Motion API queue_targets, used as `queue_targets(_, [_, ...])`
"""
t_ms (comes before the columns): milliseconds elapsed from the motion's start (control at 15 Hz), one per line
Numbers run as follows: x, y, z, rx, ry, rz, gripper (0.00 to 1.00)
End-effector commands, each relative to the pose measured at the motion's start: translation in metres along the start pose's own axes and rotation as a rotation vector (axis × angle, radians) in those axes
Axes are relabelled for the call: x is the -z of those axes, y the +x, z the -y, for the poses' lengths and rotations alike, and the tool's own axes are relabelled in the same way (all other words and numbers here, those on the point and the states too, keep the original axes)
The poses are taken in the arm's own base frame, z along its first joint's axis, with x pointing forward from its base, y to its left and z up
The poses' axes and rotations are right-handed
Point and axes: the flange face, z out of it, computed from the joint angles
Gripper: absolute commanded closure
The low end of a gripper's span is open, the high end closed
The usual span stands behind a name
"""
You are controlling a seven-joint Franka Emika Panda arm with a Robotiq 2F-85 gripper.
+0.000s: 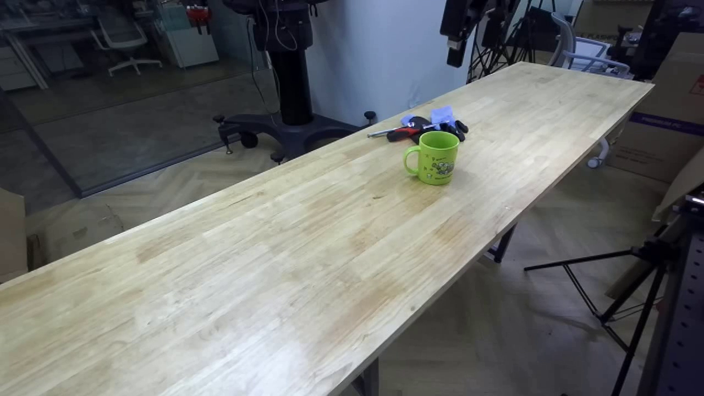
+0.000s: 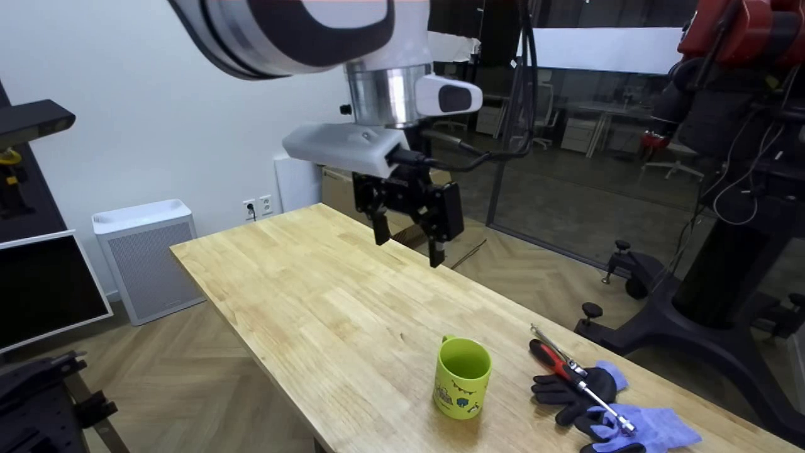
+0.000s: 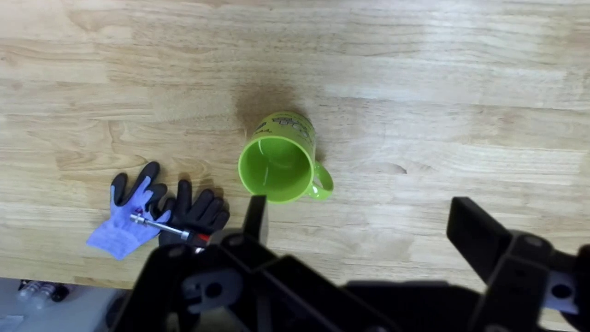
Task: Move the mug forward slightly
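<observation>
The lime-green mug stands upright on the wooden table in both exterior views (image 1: 438, 162) (image 2: 461, 385) and in the wrist view (image 3: 276, 168). Its handle points left in an exterior view and right in the wrist view; dark printed pictures show on its side. My gripper (image 2: 409, 249) is open and empty, well above the table and apart from the mug. In the wrist view the gripper (image 3: 359, 205) has its fingers wide apart; the left fingertip overlaps the mug's near rim in the picture, and the mug lies up and left of the gap.
Work gloves (image 2: 578, 390) with a red-handled metal tool (image 2: 556, 362) on them lie beside the mug near a long table edge; they also show in the wrist view (image 3: 133, 216). The long wooden table (image 1: 236, 275) has bare edges. A black wheeled stand (image 1: 297, 124) stands beyond it.
</observation>
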Motion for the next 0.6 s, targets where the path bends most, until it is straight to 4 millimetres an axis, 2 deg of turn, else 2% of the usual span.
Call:
queue_targets(0, [-0.033,0.06,-0.011,0.01,0.033,0.06,0.0])
queue_targets(267, [-0.07,0.091,-0.022,0.008,0.078,0.157,0.0])
queue_targets(533, [-0.102,0.103,-0.024,0.003,0.135,0.246,0.0])
